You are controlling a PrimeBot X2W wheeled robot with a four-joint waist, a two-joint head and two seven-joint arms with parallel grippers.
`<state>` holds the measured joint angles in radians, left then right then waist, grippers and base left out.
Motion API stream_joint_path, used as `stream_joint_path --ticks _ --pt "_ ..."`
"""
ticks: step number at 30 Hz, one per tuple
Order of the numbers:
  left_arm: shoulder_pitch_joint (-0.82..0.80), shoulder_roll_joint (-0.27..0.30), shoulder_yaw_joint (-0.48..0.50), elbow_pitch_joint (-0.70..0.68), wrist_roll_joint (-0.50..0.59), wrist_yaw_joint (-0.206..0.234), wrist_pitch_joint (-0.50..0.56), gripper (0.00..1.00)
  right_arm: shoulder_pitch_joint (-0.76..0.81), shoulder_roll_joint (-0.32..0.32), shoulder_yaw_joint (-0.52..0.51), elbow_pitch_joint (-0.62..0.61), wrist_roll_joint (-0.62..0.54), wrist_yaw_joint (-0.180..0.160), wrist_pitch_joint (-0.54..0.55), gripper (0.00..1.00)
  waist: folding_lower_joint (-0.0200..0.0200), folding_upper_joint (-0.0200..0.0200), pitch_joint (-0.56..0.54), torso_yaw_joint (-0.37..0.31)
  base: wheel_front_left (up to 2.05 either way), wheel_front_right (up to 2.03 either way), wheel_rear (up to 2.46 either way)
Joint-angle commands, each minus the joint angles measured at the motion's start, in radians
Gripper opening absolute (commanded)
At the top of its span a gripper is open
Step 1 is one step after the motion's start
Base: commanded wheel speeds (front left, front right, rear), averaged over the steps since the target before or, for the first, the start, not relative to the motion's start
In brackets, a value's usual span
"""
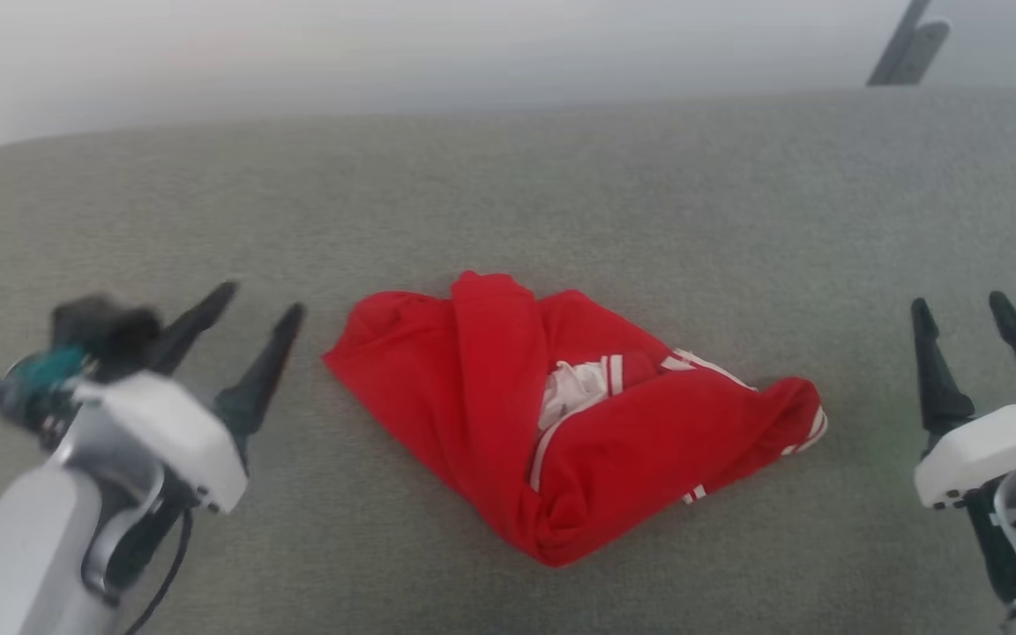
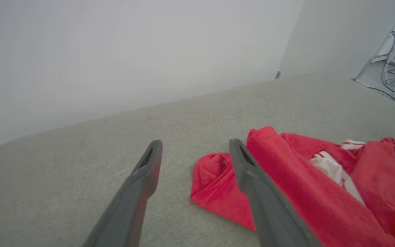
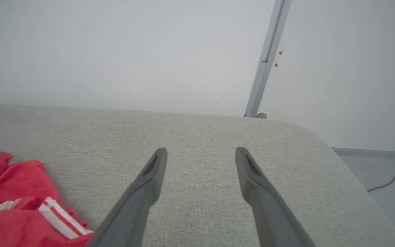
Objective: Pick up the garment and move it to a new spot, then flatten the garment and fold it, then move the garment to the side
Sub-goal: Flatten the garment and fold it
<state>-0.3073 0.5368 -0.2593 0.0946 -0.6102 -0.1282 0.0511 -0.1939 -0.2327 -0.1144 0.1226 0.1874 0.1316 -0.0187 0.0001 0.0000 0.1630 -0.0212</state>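
Two grippers gape wide and empty: left gripper, right gripper. The garment lies bunched between them, nearer my left fingertips. I'd say pinch one outer edge each, low, then draw apart.

Open grey upholstery on every side of the garment, wall behind

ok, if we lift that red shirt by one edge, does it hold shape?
Probably not: the shirt lies in soft, loose folds, so it would likely unfold and drape. Seems thin, so likely light. Pushed, it would probably bunch on the woven cushion rather than slide.
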Motion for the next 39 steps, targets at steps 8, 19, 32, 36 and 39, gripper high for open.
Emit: stream_joint_path --ticks 8,19,32,36,39 --pt "-0.210 0.042 -0.131 -0.013 -0.196 -0.001 0.354 1.00 -0.035 0.051 0.005 0.040 -0.028 -0.002 -0.018 1.00 -0.0001 0.0000 0.056 -0.056 0.00 0.00 0.00" --pt "-0.372 0.002 -0.227 0.106 -0.247 0.047 0.664 1.00 -0.085 0.057 0.040 0.101 -0.014 -0.002 -0.036 1.00 -0.0001 0.0000 0.079 -0.091 0.00 0.00 0.00" --pt "-0.479 -0.031 -0.383 0.427 -0.110 0.021 0.707 1.00 -0.123 0.045 0.061 0.132 0.019 -0.002 -0.029 1.00 -0.0001 0.0000 0.123 -0.112 0.00 0.00 0.00" --pt "-0.498 -0.057 -0.401 0.525 -0.124 0.010 0.677 0.00 -0.136 0.044 0.063 0.141 0.027 -0.002 -0.033 1.00 -0.0001 0.0000 0.131 -0.113 0.00 0.00 0.00" --pt "-0.513 -0.061 -0.413 0.561 -0.142 0.002 0.659 0.00 -0.139 0.039 0.058 0.151 0.027 -0.002 -0.040 1.00 -0.0001 0.0000 0.130 -0.110 0.00 0.00 0.00"
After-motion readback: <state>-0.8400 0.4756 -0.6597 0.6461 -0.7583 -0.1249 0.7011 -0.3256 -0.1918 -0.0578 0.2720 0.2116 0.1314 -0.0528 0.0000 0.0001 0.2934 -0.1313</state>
